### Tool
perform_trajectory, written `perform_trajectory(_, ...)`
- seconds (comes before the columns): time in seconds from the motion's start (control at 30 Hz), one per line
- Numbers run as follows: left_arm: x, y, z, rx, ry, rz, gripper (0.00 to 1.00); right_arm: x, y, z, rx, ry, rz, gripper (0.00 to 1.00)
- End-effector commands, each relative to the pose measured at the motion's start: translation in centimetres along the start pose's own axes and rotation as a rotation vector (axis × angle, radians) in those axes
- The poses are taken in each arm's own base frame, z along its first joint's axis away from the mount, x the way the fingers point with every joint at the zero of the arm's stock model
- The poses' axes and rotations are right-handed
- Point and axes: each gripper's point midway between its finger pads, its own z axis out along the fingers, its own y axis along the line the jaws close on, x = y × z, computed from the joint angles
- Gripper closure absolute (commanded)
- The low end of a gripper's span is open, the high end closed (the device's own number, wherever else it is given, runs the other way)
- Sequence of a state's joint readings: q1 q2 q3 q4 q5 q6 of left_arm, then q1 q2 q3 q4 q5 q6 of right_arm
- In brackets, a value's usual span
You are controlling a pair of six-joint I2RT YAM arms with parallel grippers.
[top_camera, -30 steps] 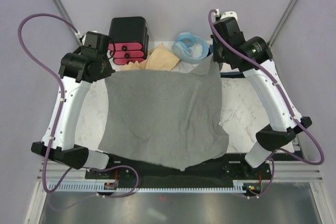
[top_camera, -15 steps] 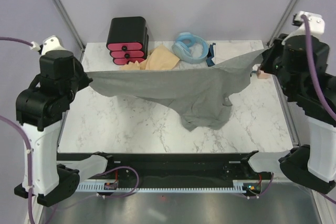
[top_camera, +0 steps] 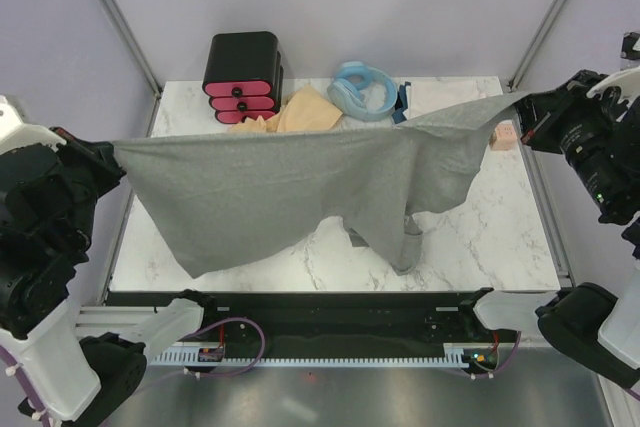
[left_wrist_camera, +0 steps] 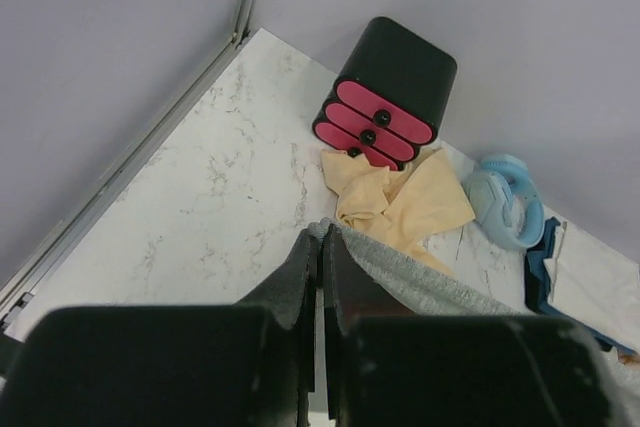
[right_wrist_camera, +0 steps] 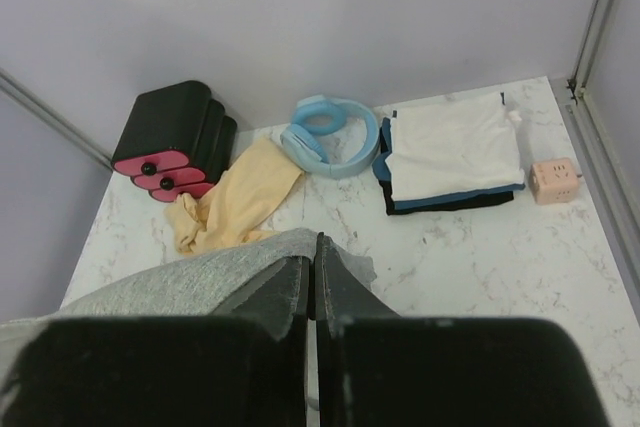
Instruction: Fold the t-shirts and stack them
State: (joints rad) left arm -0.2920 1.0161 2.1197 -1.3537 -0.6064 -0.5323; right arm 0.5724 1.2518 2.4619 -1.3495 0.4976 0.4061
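Hangs soft and limp: grey t-shirt (top_camera: 270, 187) pinched at corners by left pincer (left_wrist_camera: 322, 239) and right pincer (right_wrist_camera: 312, 249). Probably hem corners.

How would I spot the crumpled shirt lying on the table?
Find the black box with pink drawers at the far edge of the table. Beside it, toward the light-blue headphones, lies the tan-yellow t-shirt: crumpled and unfolded, unlike the neat stack further right.

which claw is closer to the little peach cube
Right. The right claw holds the grey t-shirt up just beside the peach cube; the left claw is far off at the opposite, left side.
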Motion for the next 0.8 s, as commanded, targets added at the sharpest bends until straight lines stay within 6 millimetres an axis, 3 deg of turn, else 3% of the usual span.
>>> perform_trajectory(0.0, 3.0, 2.8, 1.2, -0.160, 0.110, 0.168, 0.98, 2.1, 0.5, 2.0, 0.029, 0.085, -0.033, 1.00)
perform_trajectory(0.1, 4.9, 1.8, 3.4, -0.183, 0.180, 0.210, 0.98, 4.5, 1.4, 4.2, 0.033, 0.183, -0.074, 1.00)
perform_trajectory(0.2, 5.7, 0.7, 5.2, -0.184, 0.195, 0.220, 0.98, 5.4, 2.0, 5.6, 0.046, 0.213, -0.079, 1.00)
perform_trajectory(0.3, 7.6, 0.4, 8.1, -0.240, 0.226, 0.285, 0.98, 8.1, 1.6, 8.6, 0.118, 0.283, -0.162, 1.00)
perform_trajectory(0.33, 9.4, 0.7, 9.6, -0.287, 0.263, 0.335, 0.98, 9.5, 1.5, 9.6, 0.135, 0.324, -0.197, 1.00)
perform_trajectory(0.4, 10.8, 0.3, 11.6, -0.306, 0.268, 0.354, 0.98, 12.1, 1.6, 11.9, 0.166, 0.400, -0.263, 1.00)
perform_trajectory(0.43, 12.7, 0.5, 12.8, -0.323, 0.307, 0.386, 0.98, 13.1, 1.7, 12.6, 0.174, 0.430, -0.284, 1.00)
perform_trajectory(0.5, 14.0, -0.1, 14.5, -0.321, 0.312, 0.365, 0.98, 14.7, 1.3, 14.3, 0.215, 0.467, -0.334, 1.00)
perform_trajectory(0.57, 16.5, -0.1, 16.2, -0.337, 0.364, 0.391, 0.98, 15.9, 0.8, 15.7, 0.257, 0.483, -0.374, 1.00)
perform_trajectory(0.77, 20.7, -0.2, 21.1, -0.419, 0.419, 0.461, 0.98, 21.4, -0.3, 19.5, 0.339, 0.570, -0.469, 1.00)
